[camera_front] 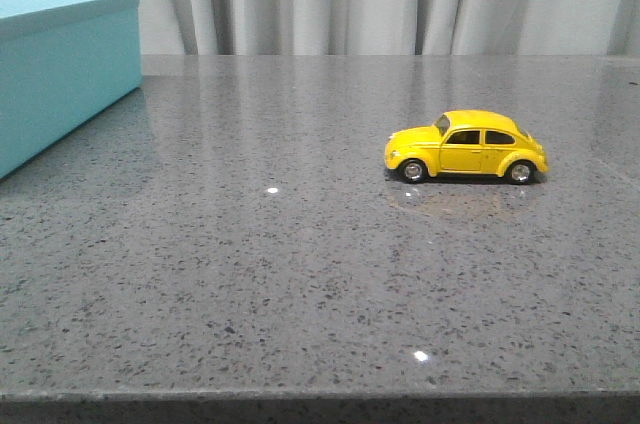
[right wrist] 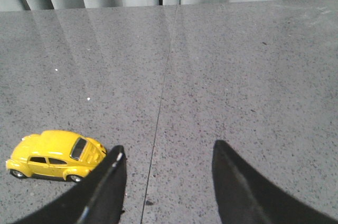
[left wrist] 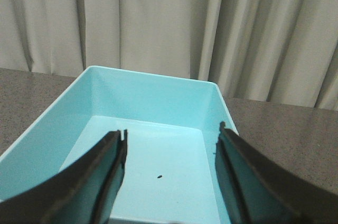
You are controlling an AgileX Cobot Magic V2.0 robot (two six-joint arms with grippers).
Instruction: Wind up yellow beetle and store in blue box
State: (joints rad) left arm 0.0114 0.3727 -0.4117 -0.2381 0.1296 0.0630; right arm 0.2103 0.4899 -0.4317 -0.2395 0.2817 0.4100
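The yellow beetle [camera_front: 466, 146] stands on its wheels on the grey desk [camera_front: 300, 274], right of centre, well apart from the blue box [camera_front: 60, 69] at the far left. Right fingers [right wrist: 113, 182] are spread wide, empty, the car just outside one of them. Left fingers [left wrist: 108, 176] are likewise spread and empty above the box interior [left wrist: 158, 145].

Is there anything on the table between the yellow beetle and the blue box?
Nothing visible. In the front view only bare grey table lies between the yellow beetle and the blue box, which is open and holds only a small dark speck.
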